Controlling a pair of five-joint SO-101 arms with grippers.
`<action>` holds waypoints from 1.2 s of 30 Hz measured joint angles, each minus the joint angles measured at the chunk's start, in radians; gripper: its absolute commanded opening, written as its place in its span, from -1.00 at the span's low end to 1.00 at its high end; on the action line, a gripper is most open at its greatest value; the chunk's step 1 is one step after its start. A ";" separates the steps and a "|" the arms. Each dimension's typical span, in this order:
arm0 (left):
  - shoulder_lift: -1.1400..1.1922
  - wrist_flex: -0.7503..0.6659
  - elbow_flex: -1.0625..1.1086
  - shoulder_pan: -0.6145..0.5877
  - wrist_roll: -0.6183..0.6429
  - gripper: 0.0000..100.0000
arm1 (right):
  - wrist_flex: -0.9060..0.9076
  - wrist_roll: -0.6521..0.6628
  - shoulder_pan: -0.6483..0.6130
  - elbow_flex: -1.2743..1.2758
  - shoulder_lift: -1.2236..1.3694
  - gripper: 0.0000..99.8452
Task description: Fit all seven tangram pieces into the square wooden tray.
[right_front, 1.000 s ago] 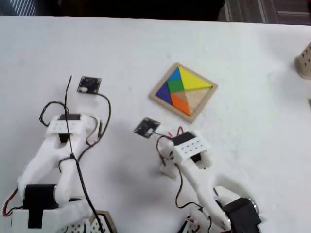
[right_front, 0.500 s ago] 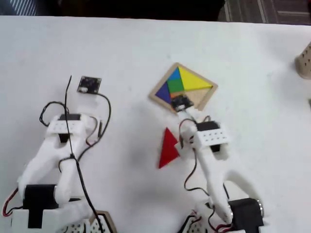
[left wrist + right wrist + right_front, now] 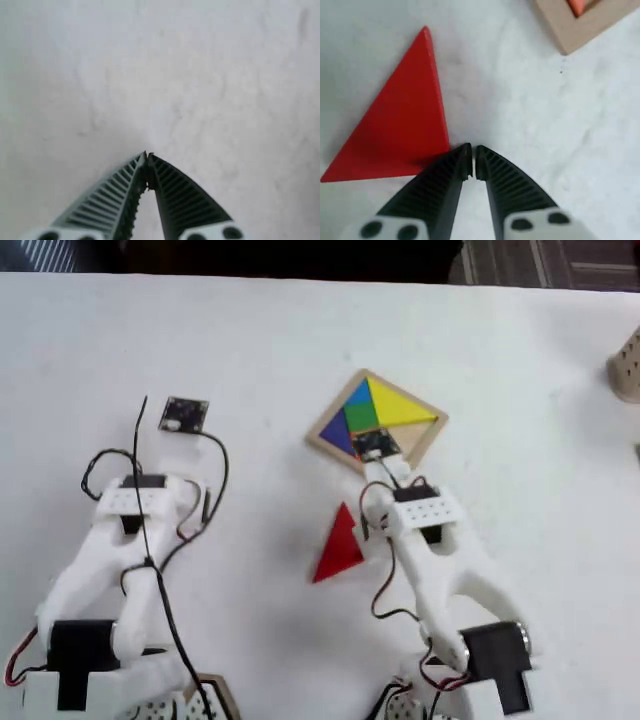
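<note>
Red triangle [image 3: 395, 130] lies flat on the table [image 3: 545, 110], just beside the right gripper [image 3: 472, 160].
That gripper's jaws are closed on nothing, with the wooden tray [image 3: 580, 30] near, beyond its tips; the left gripper [image 3: 147, 159] is also closed and empty.

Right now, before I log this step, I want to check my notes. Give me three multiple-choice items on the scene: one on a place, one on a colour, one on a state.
1. Where does the red triangle lie?
A in the wooden tray
B on the table, outside the tray
C leaning on the tray

2. Which colour shows among the pieces in the tray?
A yellow
B pink
C grey

3. The right gripper is:
A wide open
B shut on the triangle
C shut, holding nothing

Key: B, the triangle lies flat on the table, apart from the tray. A, a yellow piece sits in the tray. C, its fingers meet beside the triangle's edge.
</note>
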 measured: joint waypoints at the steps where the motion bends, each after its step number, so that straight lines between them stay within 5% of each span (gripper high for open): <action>1: 0.000 0.000 0.000 0.000 0.000 -0.95 | 0.006 -0.003 -0.021 -0.014 0.014 -0.96; 19: 0.000 0.000 0.000 0.000 0.000 -0.95 | 0.026 -0.086 -0.394 -0.347 0.258 -0.96; 26: 0.000 0.000 0.000 0.000 0.000 -0.95 | 0.135 -0.086 -0.293 -0.358 0.121 -0.96; 36: -0.008 -0.008 0.003 0.075 -0.015 -0.95 | 0.083 -0.086 -0.018 -0.035 -0.272 -0.95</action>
